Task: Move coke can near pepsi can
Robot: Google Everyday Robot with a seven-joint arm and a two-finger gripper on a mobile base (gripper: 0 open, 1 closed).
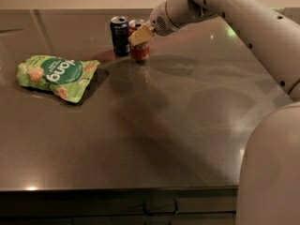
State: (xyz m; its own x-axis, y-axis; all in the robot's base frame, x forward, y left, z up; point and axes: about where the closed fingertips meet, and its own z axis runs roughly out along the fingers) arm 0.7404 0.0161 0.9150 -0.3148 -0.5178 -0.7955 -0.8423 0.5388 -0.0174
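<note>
The red coke can (139, 49) stands upright on the dark table (154, 125) at the back, just right of the dark blue pepsi can (120, 35), with a narrow gap between them. My gripper (140, 34) reaches in from the upper right and is opening around the coke can's upper part. One tan finger (139, 35) lies across the can's front and hides part of it. The pepsi can stands free and upright.
A green snack bag (57, 75) lies at the left of the table. My white arm (234, 13) crosses the upper right, and its lower link (272, 172) fills the lower right corner over the table's front edge (117, 189).
</note>
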